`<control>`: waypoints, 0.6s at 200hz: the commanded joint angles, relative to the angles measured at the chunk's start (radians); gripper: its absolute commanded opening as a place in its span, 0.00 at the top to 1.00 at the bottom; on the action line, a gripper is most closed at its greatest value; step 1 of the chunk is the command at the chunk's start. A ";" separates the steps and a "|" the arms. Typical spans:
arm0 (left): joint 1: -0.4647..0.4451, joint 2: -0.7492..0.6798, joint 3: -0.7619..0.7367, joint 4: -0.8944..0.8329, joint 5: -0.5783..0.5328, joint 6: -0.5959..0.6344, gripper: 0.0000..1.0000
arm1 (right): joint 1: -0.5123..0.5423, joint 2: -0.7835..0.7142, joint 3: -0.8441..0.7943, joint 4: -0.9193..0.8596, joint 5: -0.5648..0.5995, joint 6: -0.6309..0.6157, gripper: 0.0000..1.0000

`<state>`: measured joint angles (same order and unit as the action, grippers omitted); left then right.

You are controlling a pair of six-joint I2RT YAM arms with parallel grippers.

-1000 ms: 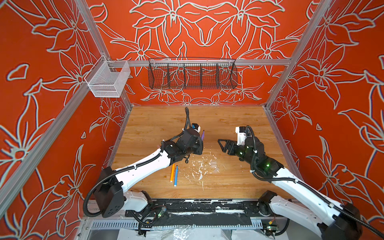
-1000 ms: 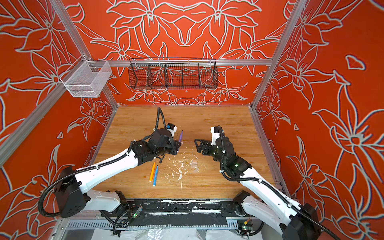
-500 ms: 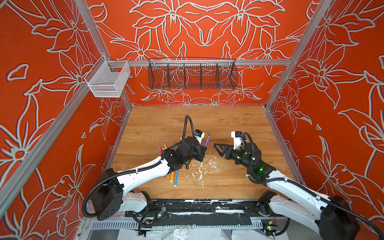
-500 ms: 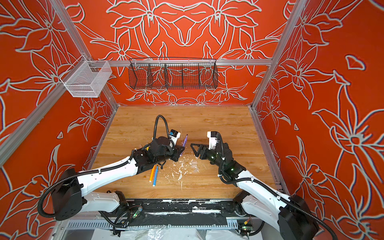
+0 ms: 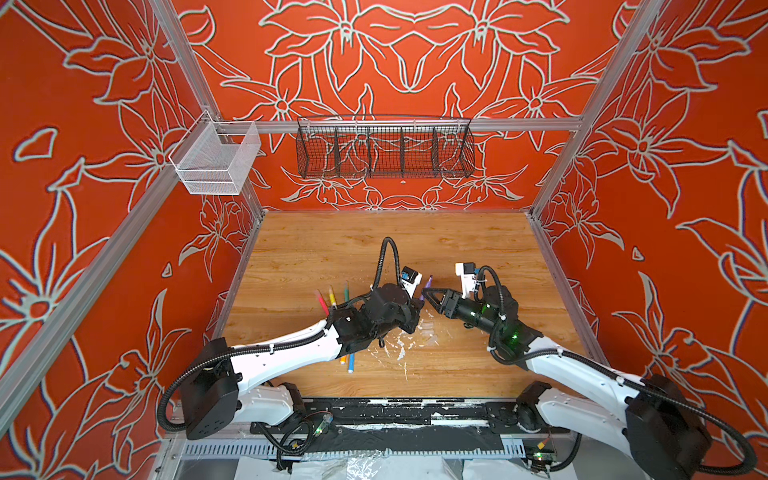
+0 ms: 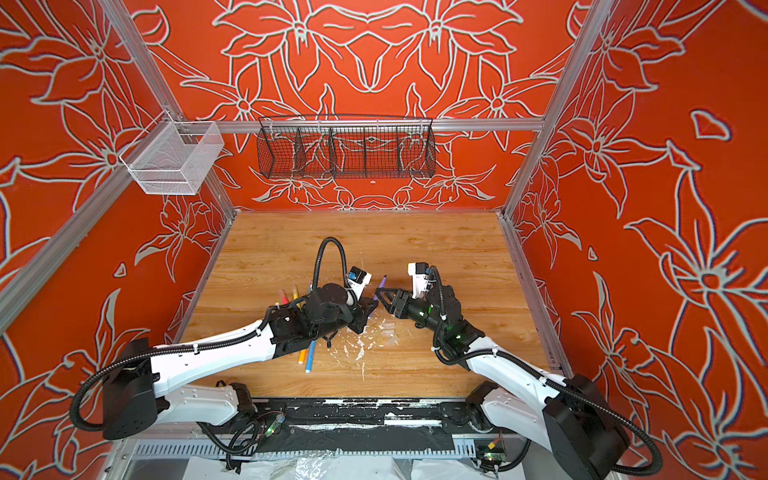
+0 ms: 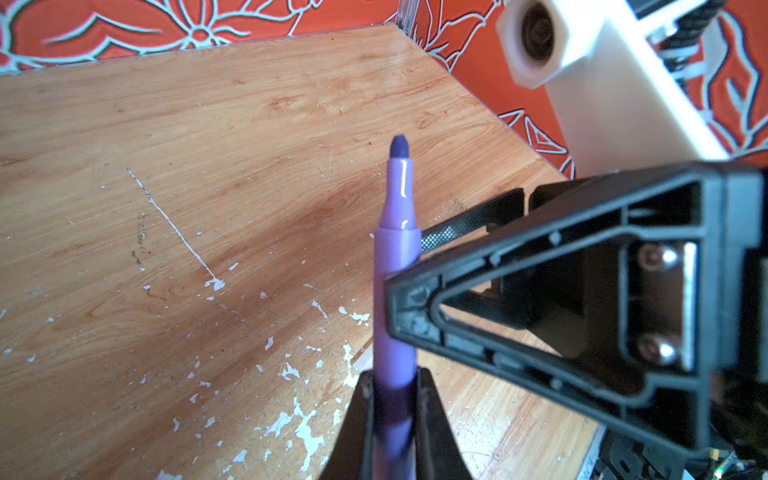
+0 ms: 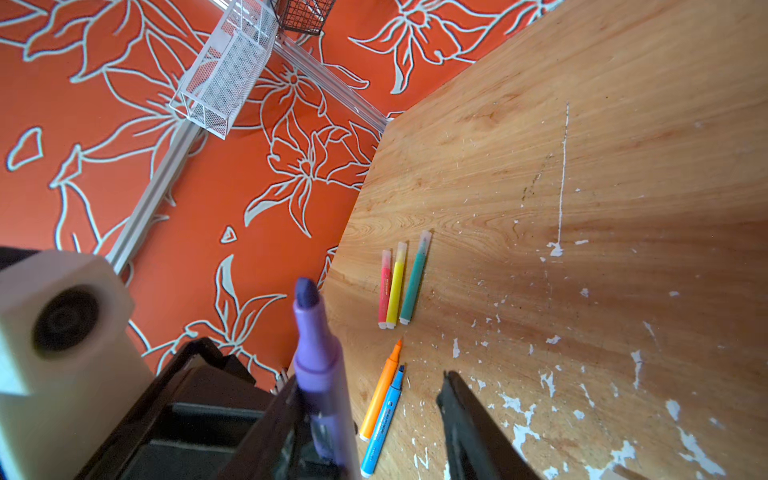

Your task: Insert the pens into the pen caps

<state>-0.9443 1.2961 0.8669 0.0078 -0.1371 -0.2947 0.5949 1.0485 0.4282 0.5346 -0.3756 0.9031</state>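
Wooden table (image 5: 374, 245) is heavily flecked with white, so the clear pen caps (image 6: 387, 328) are barely separable from the flecks: faint pale tubes near the grippers. The orange pen (image 8: 380, 395) and blue pen (image 8: 384, 415) are half hidden under the left arm in both top views. Left gripper (image 7: 394, 386) is clamped on the lower barrel of the purple pen (image 7: 397, 266), bare tip up. Right gripper (image 8: 368, 384) has its jaws partly apart around that barrel, which lies against one finger and clear of the other. Both arms reach low and inward, meeting mid-table.
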 commanded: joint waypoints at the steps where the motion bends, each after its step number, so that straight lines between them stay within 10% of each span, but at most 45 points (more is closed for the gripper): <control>1: -0.013 0.002 0.028 0.000 -0.020 0.023 1.00 | -0.001 -0.011 0.017 0.017 -0.016 0.004 0.52; 120: -0.044 0.126 0.129 -0.087 -0.061 0.038 1.00 | -0.001 -0.068 0.029 -0.074 0.035 -0.039 0.63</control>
<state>-0.9810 1.4143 0.9752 -0.0544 -0.1787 -0.2699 0.5949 1.0069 0.4290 0.4931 -0.3702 0.8818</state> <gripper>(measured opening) 0.127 0.385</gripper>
